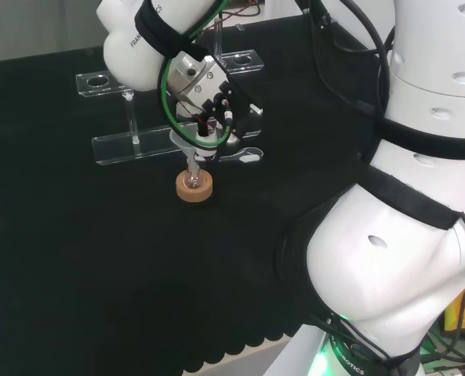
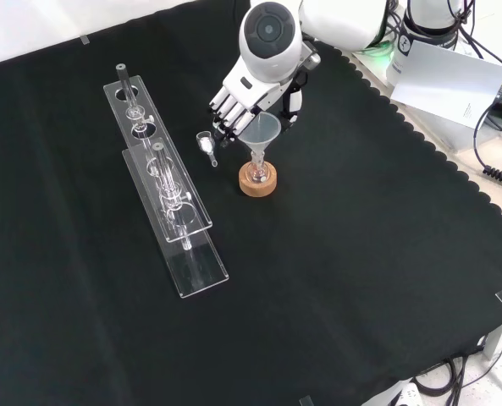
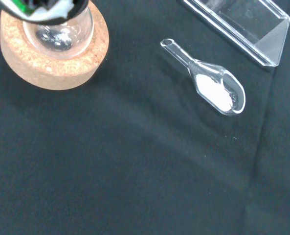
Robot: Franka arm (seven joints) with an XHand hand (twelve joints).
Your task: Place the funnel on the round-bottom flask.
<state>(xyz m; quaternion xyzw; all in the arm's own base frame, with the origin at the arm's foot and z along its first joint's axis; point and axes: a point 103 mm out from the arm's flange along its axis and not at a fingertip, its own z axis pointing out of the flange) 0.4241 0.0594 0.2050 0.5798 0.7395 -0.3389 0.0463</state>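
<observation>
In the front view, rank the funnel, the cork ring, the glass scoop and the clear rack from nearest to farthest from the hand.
Measured from the hand:
1. Funnel: at the fingertips, just below them.
2. Glass scoop: on the cloth, lower left of the fingers.
3. Cork ring: under the flask, below the funnel.
4. Clear rack: far left, running diagonally.

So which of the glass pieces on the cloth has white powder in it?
The small glass scoop lying flat on the cloth beside the cork ring. White powder sits in its bowl; the round-bottom flask on the ring looks empty.
</observation>
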